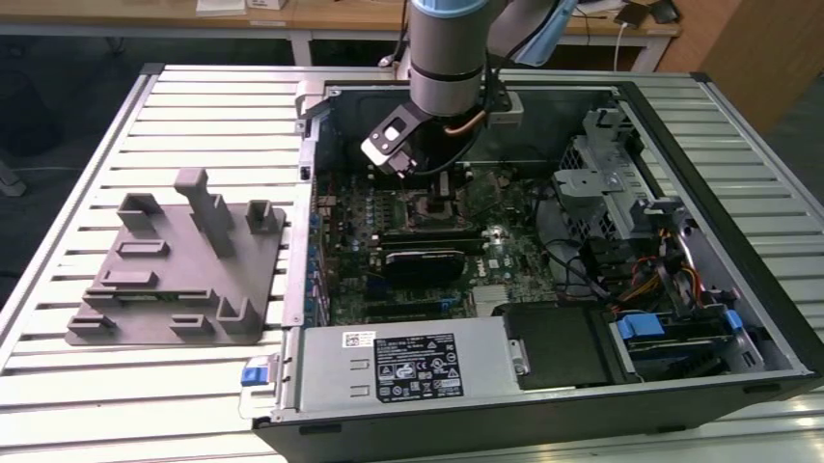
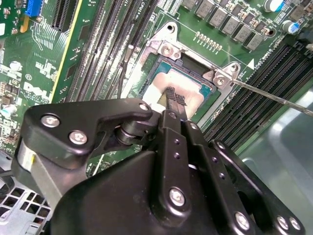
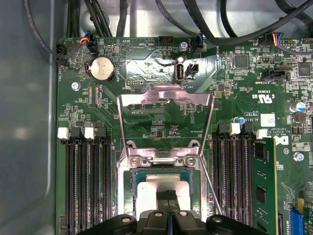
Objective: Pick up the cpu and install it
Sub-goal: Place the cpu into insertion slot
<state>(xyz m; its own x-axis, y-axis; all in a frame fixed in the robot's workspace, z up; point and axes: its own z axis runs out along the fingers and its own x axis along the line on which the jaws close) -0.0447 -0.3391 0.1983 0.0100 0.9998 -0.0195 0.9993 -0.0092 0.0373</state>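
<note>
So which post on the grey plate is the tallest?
The middle post near the plate's far edge. It rises well above the shorter posts on either side of it.

Exterior view is evenly lit from overhead, so the fixture plate (image 1: 174, 270) only throws soft shadows on the surface (image 1: 206, 125), and it's dimmer inside the case (image 1: 515, 424). In the first wrist view the cpu (image 2: 188, 85) (image 3: 146, 196) blows out white with glare, load plate (image 3: 166, 105) shines too.

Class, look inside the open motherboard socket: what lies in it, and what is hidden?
In the first wrist view the silver-topped cpu lies inside the socket frame. The pincer covers its middle, and anything beneath it is hidden.
</note>
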